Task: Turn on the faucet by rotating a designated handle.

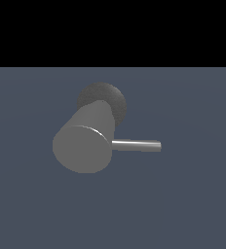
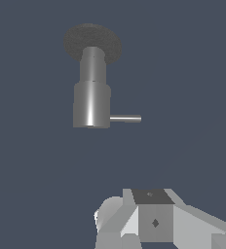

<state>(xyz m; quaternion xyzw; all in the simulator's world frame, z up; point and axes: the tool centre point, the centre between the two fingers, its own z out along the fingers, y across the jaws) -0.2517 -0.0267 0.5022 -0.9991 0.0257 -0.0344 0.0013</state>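
Wrist view: gripper (image 2: 154, 221) well short of faucet (image 2: 91, 92), finger state unclear. Handle (image 2: 125, 118) looks thin, stiff, slick; we'd push near its free tip.

No readable text, label, brand or number appears on anything.
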